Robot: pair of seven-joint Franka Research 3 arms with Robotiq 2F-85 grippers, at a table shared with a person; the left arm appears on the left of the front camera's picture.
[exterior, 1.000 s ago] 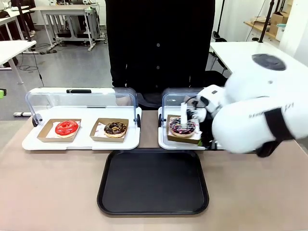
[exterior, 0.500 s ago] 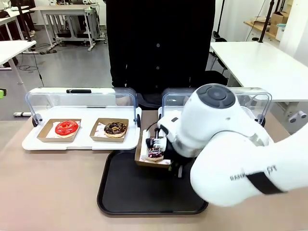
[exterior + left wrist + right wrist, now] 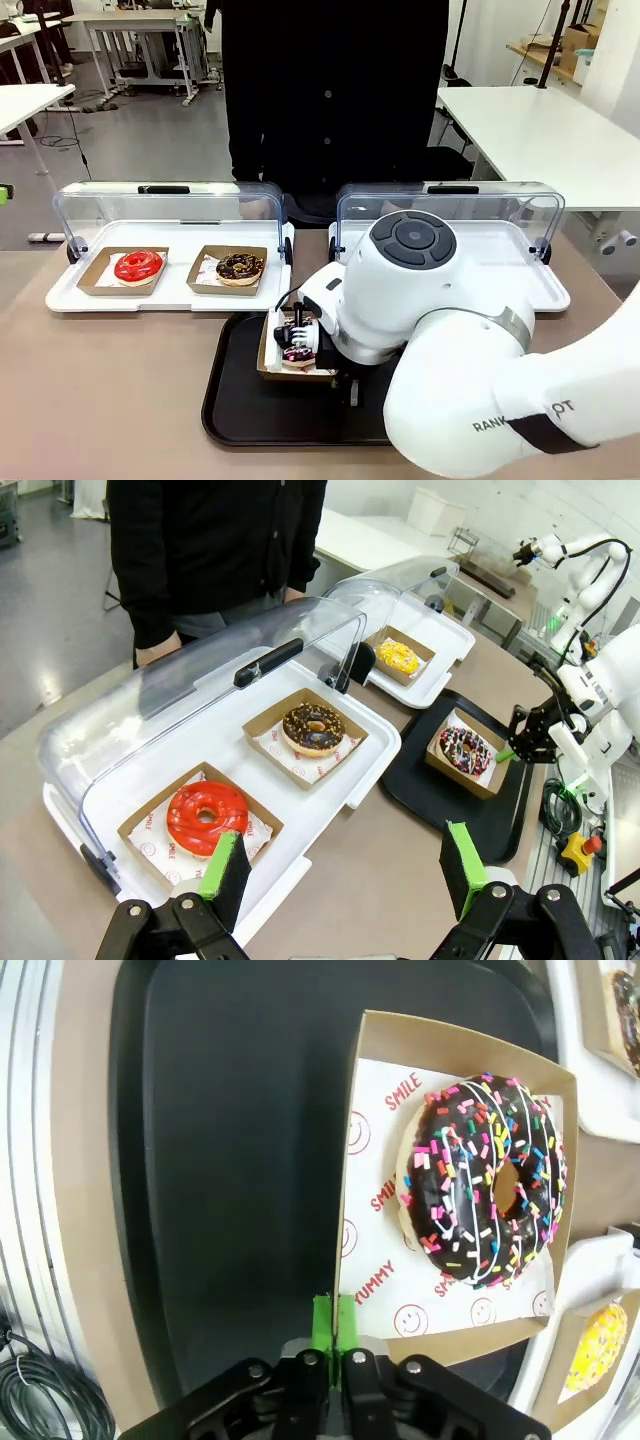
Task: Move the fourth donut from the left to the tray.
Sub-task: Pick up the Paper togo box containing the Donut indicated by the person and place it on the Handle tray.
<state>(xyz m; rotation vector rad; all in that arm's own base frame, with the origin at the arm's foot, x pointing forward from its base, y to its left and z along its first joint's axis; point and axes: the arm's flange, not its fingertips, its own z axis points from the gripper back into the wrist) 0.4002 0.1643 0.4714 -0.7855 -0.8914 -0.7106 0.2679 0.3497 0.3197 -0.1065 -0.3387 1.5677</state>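
Right gripper [image 3: 332, 1322] pinched shut on the edge of the cardboard holder [image 3: 352, 1160], green pads pressed flat together with the brown wall between them. Carried the fourth donut [image 3: 485, 1180] inside that holder, sprinkles up. Held holder and donut over the black tray [image 3: 240, 400], near its left part. Could not tell from the front view whether the holder sat on the tray floor or hung just above it. Looked, from the left wrist view, close to resting on the tray.

Left gripper [image 3: 345, 865] stood wide open with nothing between its fingers, above the table near the red donut [image 3: 207, 815]. Stayed well apart from the job.

Seemed mostly done: donut out of its white display tray [image 3: 500, 290] and already at the black tray. Left to do, most likely: set the holder flat, let go, pull the arm away. Other donuts, red, gold-flecked chocolate [image 3: 313, 728] and yellow [image 3: 399, 657], sat untouched in their own holders.
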